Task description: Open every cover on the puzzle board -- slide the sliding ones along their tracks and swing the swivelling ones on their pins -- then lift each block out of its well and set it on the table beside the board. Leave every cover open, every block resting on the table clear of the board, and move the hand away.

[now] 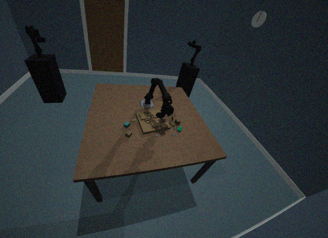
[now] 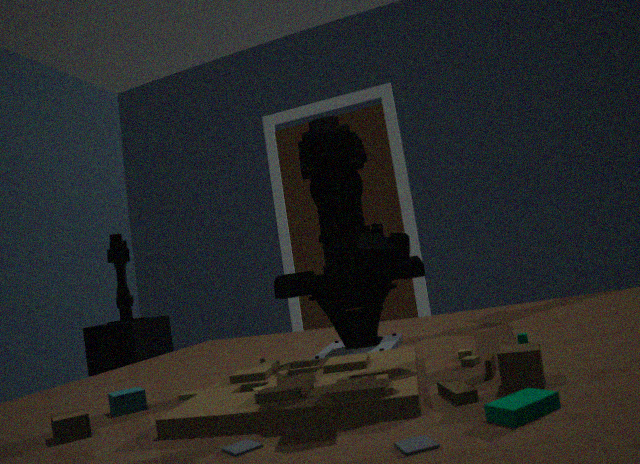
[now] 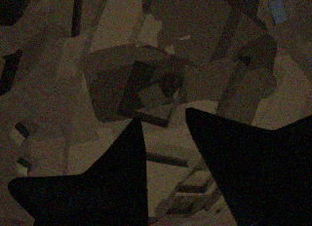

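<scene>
Spanning the view from above, the worktop (image 1: pixel 111 151) (image 2: pixel 578 314) carries the puzzle board (image 1: pixel 147 130) (image 2: pixel 206 424), which lies in front of the arm's base. Above the board hangs the end effector (image 1: pixel 160 115) (image 3: pixel 163 116), released, its fingers parted partway. A green block (image 1: pixel 179 129) (image 2: pixel 522 407) and a smaller teal block (image 1: pixel 126 123) (image 2: pixel 127 401) rest beside the board, on opposite sides.

The arm (image 1: pixel 166 97) (image 2: pixel 338 206) rises from its base, bends over at a high elbow (image 1: pixel 156 81), and slopes down and forward to the wrist (image 1: pixel 167 108). The tool (image 1: pixel 159 115) (image 3: pixel 163 115) points downward above the desk, its two dark fingers parted partway, with nothing gripped; their tips stand apart, roughly level in the wrist view.
</scene>
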Tool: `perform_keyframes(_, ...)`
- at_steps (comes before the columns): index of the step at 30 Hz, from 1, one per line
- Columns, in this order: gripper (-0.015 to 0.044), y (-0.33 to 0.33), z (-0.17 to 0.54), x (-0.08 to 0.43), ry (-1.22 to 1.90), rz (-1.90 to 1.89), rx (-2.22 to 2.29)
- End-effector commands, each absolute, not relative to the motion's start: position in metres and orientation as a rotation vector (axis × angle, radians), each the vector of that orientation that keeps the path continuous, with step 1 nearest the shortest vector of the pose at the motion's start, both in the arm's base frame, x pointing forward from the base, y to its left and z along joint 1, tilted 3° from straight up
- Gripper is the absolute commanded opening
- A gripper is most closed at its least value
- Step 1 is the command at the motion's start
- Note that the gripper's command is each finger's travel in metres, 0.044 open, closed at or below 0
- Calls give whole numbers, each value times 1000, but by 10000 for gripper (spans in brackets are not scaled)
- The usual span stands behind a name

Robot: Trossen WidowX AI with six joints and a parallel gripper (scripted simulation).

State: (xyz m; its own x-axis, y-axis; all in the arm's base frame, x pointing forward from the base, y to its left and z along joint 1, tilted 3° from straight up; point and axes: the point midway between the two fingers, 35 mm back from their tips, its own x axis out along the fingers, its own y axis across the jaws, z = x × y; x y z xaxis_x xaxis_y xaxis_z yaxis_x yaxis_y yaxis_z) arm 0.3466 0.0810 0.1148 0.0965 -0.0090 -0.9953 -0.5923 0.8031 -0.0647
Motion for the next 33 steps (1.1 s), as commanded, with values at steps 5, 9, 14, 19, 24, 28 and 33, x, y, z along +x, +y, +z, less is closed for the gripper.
perform_keyframes(5, 144, 81, 98, 347, 1428, 469, -527)
perform_keyframes(9, 144, 81, 98, 347, 1428, 469, -527)
perform_keyframes(14, 144, 81, 98, 347, 1434, 442, -497)
perform_keyframes(19, 144, 81, 98, 347, 1445, 388, -438)
perform_keyframes(24, 144, 81, 98, 347, 1455, 333, -378)
perform_keyframes(28, 144, 81, 98, 347, 1462, 289, -330)
perform_keyframes(33, 144, 81, 98, 347, 1469, 234, -269)
